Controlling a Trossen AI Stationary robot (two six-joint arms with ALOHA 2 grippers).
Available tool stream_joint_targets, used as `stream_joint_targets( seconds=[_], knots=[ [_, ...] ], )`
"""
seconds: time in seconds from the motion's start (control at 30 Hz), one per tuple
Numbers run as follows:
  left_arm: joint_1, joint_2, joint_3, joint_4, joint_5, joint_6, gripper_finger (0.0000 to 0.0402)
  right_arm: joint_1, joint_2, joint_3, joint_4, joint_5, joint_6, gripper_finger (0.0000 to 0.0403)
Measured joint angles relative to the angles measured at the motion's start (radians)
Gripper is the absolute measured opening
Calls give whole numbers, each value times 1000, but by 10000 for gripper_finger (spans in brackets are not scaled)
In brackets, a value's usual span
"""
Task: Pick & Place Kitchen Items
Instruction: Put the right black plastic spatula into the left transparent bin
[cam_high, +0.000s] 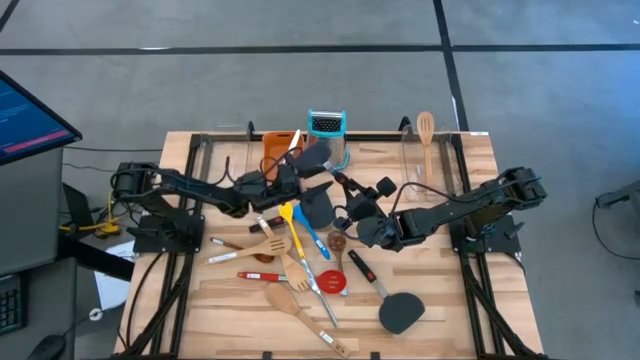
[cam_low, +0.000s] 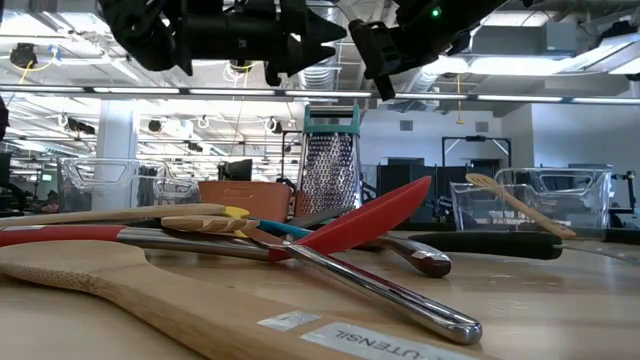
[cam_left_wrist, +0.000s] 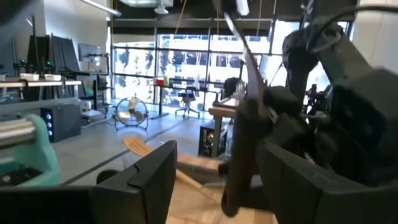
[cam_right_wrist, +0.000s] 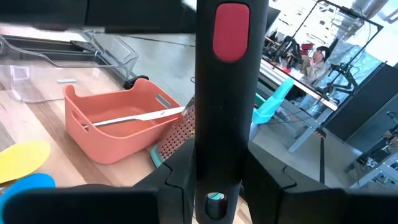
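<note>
Nearest you, a pale wooden spatula (cam_low: 150, 295) lay flat on the counter (cam_high: 450, 310), with the other kitchen items (cam_high: 290, 262) heaped just beyond it at mid-counter. Your right hand (cam_right_wrist: 224, 180) was clenched on a black turner handle (cam_right_wrist: 229, 93) with a red inset, held above the pile. Your left hand (cam_left_wrist: 211, 180) stood released beside that turner. Behind them stood the orange tray (cam_right_wrist: 118, 124) and the box grater (cam_low: 328, 170).
</note>
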Motion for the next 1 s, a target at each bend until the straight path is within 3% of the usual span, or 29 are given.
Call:
stream_joint_targets(
  seconds=[0.6, 1.0],
  knots=[
    [0, 71, 101, 1, 84, -5, 208, 0, 0, 0, 8, -4, -27, 90],
    [13, 113, 145, -1, 86, -24, 194, 0, 0, -1, 0, -7, -27, 90]
  ],
)
